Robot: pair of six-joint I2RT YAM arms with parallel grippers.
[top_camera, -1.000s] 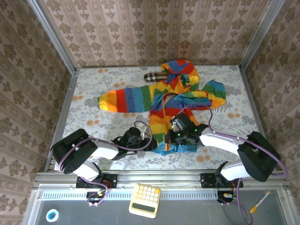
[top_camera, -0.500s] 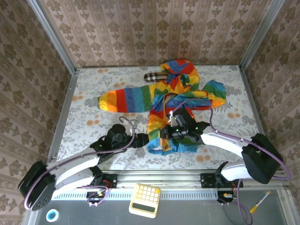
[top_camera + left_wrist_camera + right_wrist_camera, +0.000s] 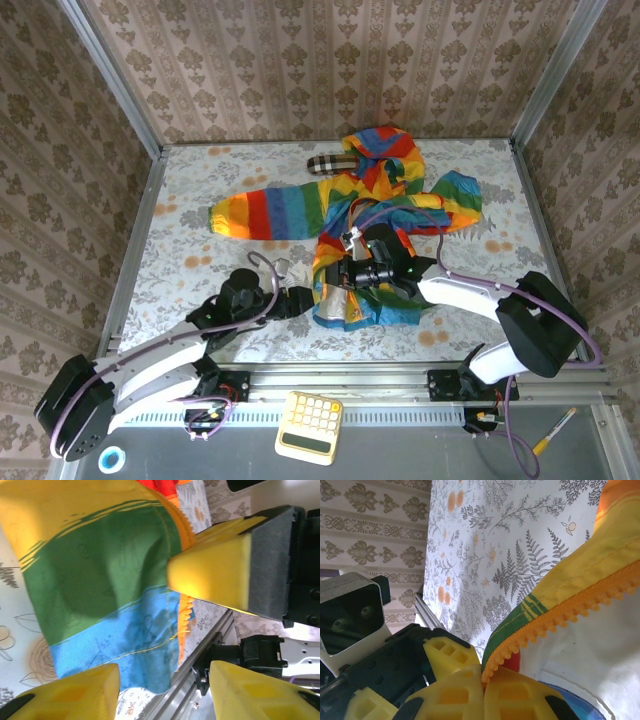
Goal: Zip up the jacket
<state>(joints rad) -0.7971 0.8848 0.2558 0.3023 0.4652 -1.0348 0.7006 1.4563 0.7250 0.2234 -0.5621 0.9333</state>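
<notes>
Across the middle of the table (image 3: 190,250) the jacket (image 3: 385,215) is seen from above. Its hood is toward the far wall, one striped sleeve is stretched out to the left and the other is bunched at the right. The right gripper (image 3: 347,272) is placed over the lower front and the left gripper (image 3: 298,300) just beside the hem on the left, but how their jaws stand cannot be told from that height. That is supplied by the wrist views. In the right wrist view the right gripper (image 3: 482,677) is found closed tight, with the orange zipper (image 3: 560,620) edge pinched between its fingers and pale lining exposed behind it. In the left wrist view the left gripper (image 3: 165,672) is shown partly open, with nothing held. The green and blue hem lies just beyond its fingers (image 3: 75,692), and part of that hem is blocked by the right gripper's yellow finger (image 3: 215,575), pressed on the zipper edge. A small plaid item (image 3: 330,163) lies just beside the hood. A calculator (image 3: 310,428), a pen (image 3: 553,430) and a blue roll of tape (image 3: 110,460) are set below the table's near rail (image 3: 330,375), well apart from the jacket.
</notes>
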